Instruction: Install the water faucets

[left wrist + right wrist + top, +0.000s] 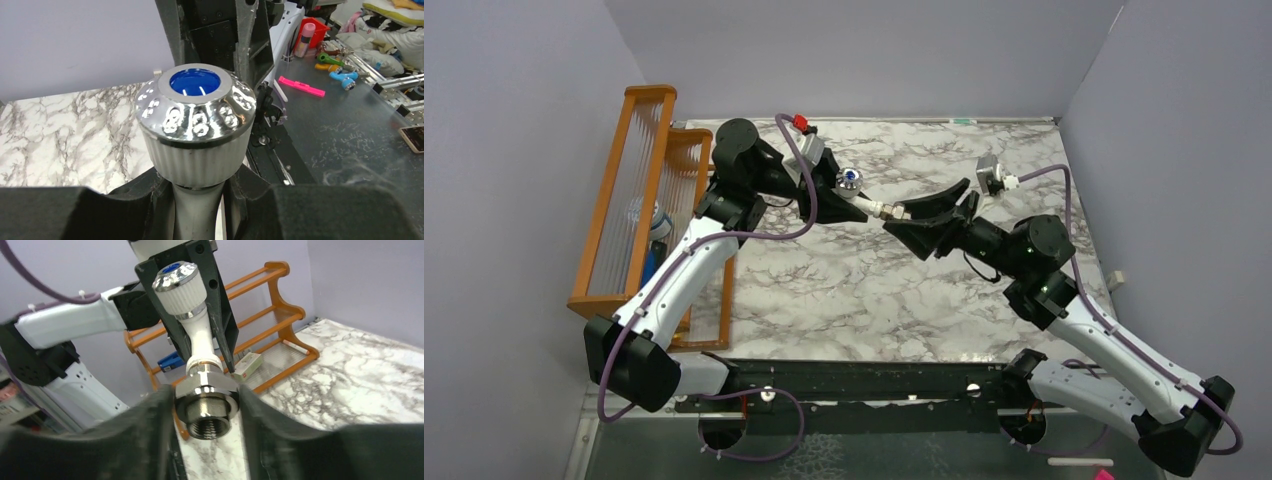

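The water faucet is held in the air over the marble table between my two grippers. It is a white tap with a silvery knob and a blue centre dot. My left gripper is shut on the tap's white stem just below the knob. In the right wrist view the white tap ends in a hexagonal metal fitting with an open threaded bore. My right gripper is open around that fitting, one finger on each side. In the top view the right gripper meets the left gripper tip to tip.
An orange wooden rack stands at the table's left edge, with a blue item inside. It shows in the right wrist view with a small box by it. Purple walls enclose the table.
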### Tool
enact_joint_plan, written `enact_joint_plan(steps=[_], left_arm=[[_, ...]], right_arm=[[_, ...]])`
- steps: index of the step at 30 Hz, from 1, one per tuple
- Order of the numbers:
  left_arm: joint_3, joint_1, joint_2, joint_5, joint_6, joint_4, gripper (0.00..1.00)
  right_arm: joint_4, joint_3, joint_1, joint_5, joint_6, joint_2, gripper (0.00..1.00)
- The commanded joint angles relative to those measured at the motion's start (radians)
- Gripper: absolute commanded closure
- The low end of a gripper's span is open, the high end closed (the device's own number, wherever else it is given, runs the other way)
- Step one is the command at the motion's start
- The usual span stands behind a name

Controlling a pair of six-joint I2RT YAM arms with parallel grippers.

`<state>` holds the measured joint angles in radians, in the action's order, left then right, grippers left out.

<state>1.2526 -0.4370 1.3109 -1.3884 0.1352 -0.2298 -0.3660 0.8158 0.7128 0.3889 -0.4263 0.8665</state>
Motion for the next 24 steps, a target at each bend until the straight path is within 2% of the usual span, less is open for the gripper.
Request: enact_joint_plan(steps=[1,2,6,12,15,19,21,24], left_arm=[[0.026,-0.012,-0.024,0.024,-0.034,-0.041,1.00],[0.027,-0.012,-0.022,0.026,-0.033,-0.040,1.00],[0.034,-0.013,-0.013,0.026,-0.031,-0.041,1.00],[0.035,-0.012,-0.018,0.030,-0.028,-0.033,1.00],[0.034,-0.012,-0.019,0.041,-0.031,-0.026,1.00],[0.045,-0.012,-0.011,0.049,-0.027,-0.010,1.00],[0.047,-0.013,-0.008,0.049,-0.024,-0.005,1.00],[0.051,-0.012,-0.004,0.051,-0.019,-0.002,1.00]], right_arm=[[-0.011,0.006,0.004,-0.094,0.003,-0.012,0.38],[-0.009,0.008,0.004,-0.094,0.021,-0.017,0.33],[-0.001,0.027,0.005,-0.084,0.084,-0.026,0.24],[-0.079,0.048,0.004,-0.069,0.202,-0.031,0.22],[-0.151,0.055,0.004,-0.003,0.295,-0.025,0.22],[-0.091,0.099,0.004,0.157,0.575,-0.006,0.22],[-0.020,0.106,0.003,0.253,0.802,-0.003,0.21],[0.075,0.098,0.004,0.338,1.056,-0.001,0.23]])
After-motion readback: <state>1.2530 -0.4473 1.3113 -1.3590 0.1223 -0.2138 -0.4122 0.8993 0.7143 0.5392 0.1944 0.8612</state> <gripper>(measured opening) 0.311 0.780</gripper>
